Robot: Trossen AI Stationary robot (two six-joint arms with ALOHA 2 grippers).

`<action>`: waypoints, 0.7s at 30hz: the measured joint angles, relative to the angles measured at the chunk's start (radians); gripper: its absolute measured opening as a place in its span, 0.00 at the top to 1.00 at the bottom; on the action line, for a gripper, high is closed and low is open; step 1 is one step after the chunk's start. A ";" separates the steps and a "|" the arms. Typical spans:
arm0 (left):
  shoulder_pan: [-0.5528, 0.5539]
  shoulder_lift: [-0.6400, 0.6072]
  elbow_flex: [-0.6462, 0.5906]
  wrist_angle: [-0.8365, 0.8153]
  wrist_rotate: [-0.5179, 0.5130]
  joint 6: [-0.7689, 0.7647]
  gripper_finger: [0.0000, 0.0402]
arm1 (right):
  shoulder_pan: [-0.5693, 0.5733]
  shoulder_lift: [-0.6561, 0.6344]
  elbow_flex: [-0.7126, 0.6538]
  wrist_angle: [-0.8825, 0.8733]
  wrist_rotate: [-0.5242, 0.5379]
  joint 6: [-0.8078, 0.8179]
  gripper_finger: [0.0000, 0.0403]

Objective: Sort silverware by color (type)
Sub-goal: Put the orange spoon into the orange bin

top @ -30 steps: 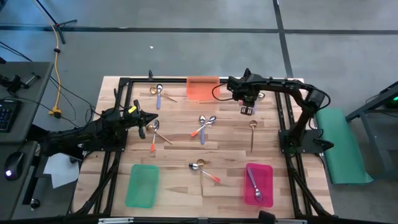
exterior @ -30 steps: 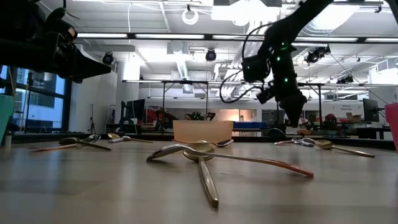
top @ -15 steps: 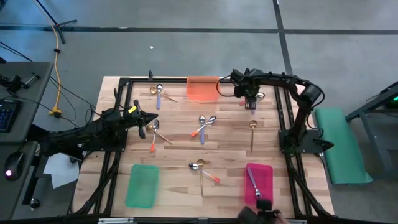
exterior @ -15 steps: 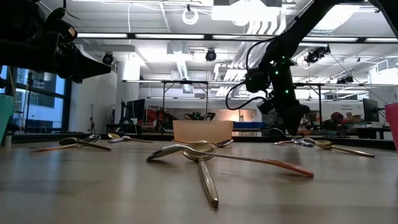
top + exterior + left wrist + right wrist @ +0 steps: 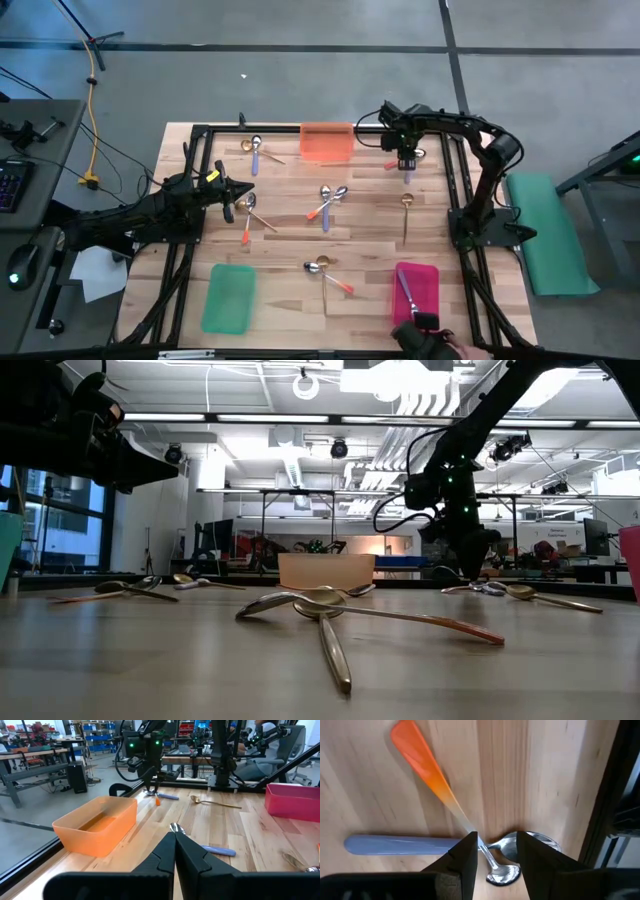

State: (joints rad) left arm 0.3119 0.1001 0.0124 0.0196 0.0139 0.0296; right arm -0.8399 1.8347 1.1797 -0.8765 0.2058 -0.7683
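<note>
The right gripper [image 5: 405, 163] has moved lower and further toward the far right corner of the bench [image 5: 290, 255] than a second ago. It now stands over two crossed spoons, with its fingers [image 5: 465, 857] parted around the neck of the orange-handled spoon [image 5: 427, 770], which lies over the purple-handled spoon [image 5: 395, 844]. The bowls are partly hidden behind the fingers. The left gripper [image 5: 243, 192] waits unchanged at the left side, closed and empty. Other spoons lie scattered on the bench; one sits in the pink tray [image 5: 425, 285].

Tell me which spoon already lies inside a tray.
The purple-handled spoon in the pink tray, at the table's near right; every other spoon lies on bare wood.
</note>
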 joint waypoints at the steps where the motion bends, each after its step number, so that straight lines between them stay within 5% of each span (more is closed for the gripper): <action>1: 0.000 0.000 0.000 0.000 0.000 0.000 1.00 | -0.001 0.000 0.000 0.002 -0.004 -0.002 0.71; 21: 0.000 0.000 0.000 0.000 0.000 0.000 1.00 | -0.003 0.058 0.004 -0.016 -0.013 0.003 0.77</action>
State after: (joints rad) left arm 0.3119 0.1001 0.0124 0.0198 0.0139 0.0296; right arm -0.8425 1.8927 1.1835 -0.8921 0.1924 -0.7649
